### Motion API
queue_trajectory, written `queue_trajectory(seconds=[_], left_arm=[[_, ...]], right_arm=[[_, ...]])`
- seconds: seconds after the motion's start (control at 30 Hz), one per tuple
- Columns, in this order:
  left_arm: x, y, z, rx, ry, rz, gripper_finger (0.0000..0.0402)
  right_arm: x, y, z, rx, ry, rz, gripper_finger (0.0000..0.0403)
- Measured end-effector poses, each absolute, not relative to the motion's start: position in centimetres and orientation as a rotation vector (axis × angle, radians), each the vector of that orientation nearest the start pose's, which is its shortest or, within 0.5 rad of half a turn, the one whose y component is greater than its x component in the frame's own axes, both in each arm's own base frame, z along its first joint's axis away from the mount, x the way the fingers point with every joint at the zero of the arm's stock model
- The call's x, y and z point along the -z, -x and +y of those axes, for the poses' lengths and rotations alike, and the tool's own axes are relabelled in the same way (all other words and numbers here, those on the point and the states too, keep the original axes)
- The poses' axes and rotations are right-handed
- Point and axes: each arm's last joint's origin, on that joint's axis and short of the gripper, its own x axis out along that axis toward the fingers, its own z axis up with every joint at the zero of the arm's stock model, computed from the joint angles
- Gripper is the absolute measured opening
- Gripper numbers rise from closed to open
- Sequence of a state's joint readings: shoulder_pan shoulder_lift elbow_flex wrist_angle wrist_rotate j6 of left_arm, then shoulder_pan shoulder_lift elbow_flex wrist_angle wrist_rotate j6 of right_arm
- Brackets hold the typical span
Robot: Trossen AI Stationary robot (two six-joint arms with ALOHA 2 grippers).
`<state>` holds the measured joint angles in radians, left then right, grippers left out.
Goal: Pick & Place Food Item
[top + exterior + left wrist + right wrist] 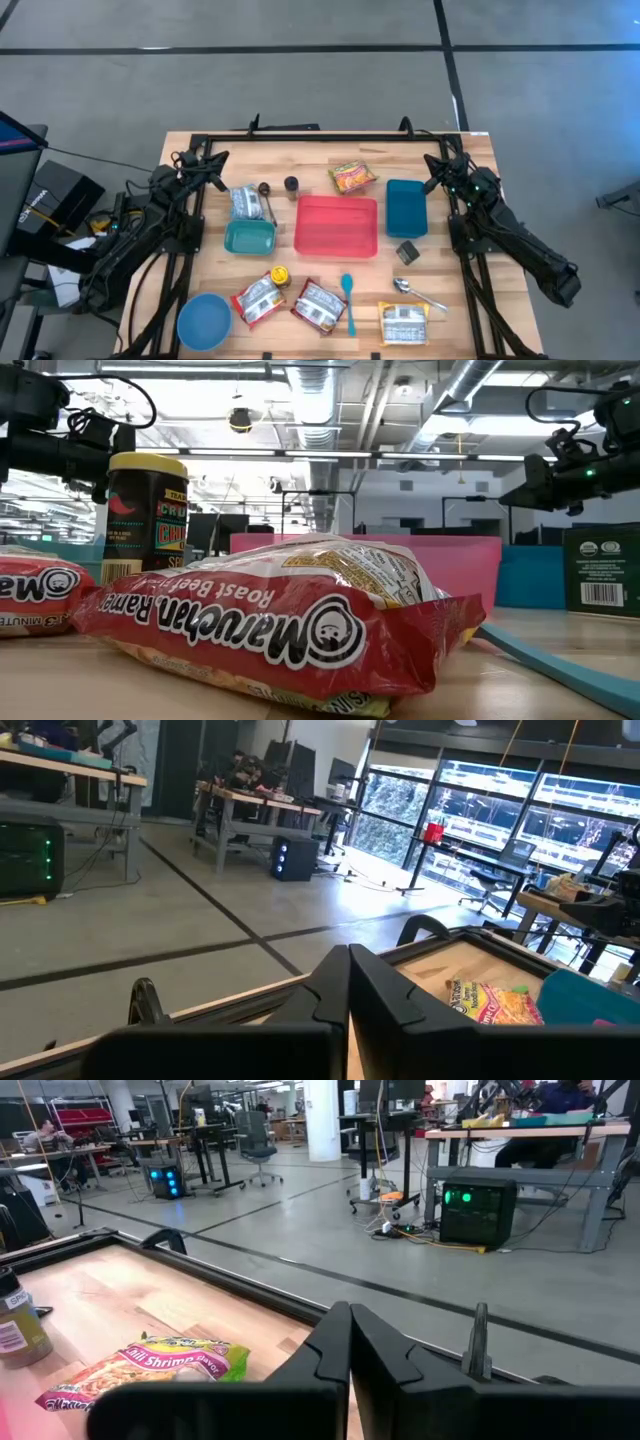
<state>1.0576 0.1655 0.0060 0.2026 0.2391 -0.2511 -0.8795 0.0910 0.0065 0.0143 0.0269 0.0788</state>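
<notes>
Several food packets lie flat on the wooden table: a chili shrimp ramen packet (352, 177) at the far middle, also in the wrist views (495, 1003) (140, 1370), and red ramen packets (258, 298) (319, 305) (280, 625) near the front edge. A pink tray (337, 226) sits at the centre. My left gripper (215, 160) (348, 982) is shut and hangs over the far left corner, clear of everything. My right gripper (435, 162) (350, 1330) is shut over the far right corner, holding nothing.
A blue bin (406, 207) stands right of the tray and a teal container (249, 237) left of it. A blue bowl (203, 322), a spice jar (279, 275), a teal spoon (348, 302), a metal spoon (418, 293) and a yellow packet (404, 322) lie along the front.
</notes>
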Motion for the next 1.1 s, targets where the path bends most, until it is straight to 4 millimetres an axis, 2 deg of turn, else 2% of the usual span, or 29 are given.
queue_trajectory(seconds=[1.1], left_arm=[[-16.91, -5.90, 9.13, -0.815, 0.227, -0.117, 0.0000]], right_arm=[[-15.97, -6.49, -7.96, 0.908, -0.104, 0.031, 0.0000]])
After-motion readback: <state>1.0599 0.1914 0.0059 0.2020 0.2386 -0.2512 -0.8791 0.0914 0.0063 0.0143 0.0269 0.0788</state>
